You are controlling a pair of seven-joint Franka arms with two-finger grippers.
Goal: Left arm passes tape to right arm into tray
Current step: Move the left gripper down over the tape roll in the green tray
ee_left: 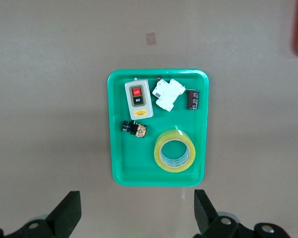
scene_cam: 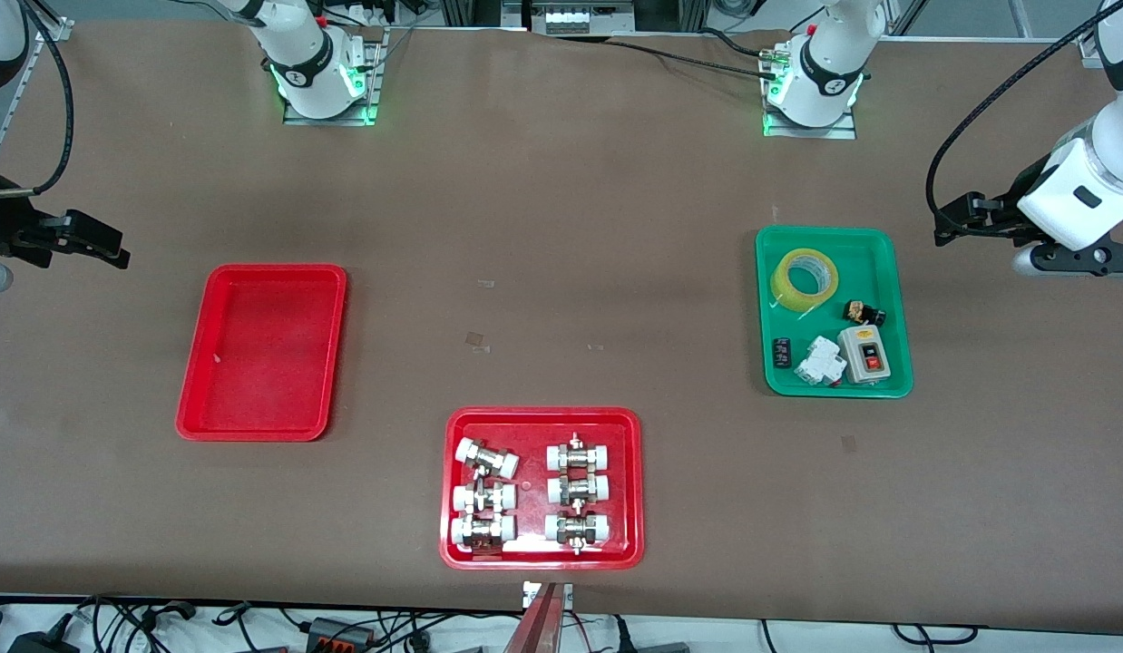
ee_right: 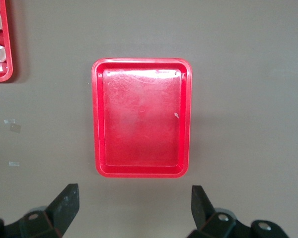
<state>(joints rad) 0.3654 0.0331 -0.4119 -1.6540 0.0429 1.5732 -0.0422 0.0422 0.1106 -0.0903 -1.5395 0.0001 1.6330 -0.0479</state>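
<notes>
Red plastic lies nearest the front camera: the tray of metal fittings. Farther up, toward the right arm's end of the table, sits the plain red tray; toward the left arm's end, the tape rests in the green tray beside a switch box, a breaker and a small plug. The left gripper and right gripper both hover spread wide, empty. The slick roll could slip at handover, and its low rim neighbours crowd the pick.

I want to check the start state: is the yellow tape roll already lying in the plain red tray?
No, the tape lies in the green tray, and the plain red tray holds nothing.
</notes>
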